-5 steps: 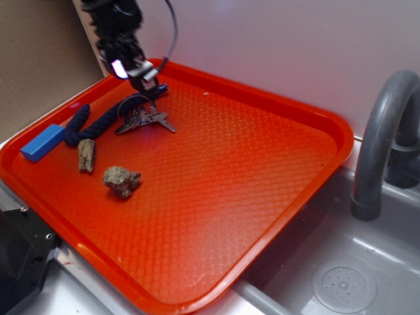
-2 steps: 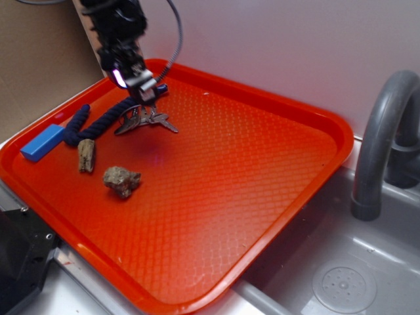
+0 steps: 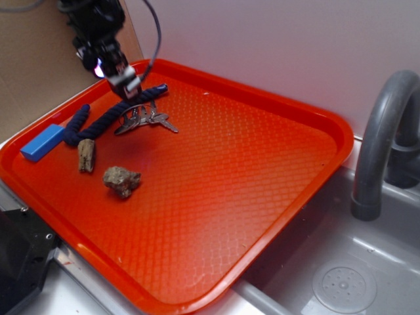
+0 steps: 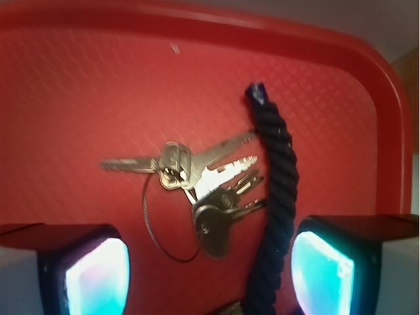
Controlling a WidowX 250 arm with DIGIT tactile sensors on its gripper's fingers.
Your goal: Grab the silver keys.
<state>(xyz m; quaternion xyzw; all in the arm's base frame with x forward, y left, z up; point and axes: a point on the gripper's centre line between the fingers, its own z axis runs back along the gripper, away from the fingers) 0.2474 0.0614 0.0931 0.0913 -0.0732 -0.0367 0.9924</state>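
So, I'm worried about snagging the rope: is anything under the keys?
Only the bare red tray shows under the keys. The rope lies beside them, touching the key tips; whether it crosses any tip is unclear. The open end effector holds nothing.

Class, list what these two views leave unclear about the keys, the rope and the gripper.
- Exterior: the gripper is too small and dark to show its jaw gap.
- Exterior: the silver keys are too small to count.
- Wrist: the blue rope runs off the bottom edge, its far end unseen.
- Wrist: the fingers are partly cut off by the bottom edge.
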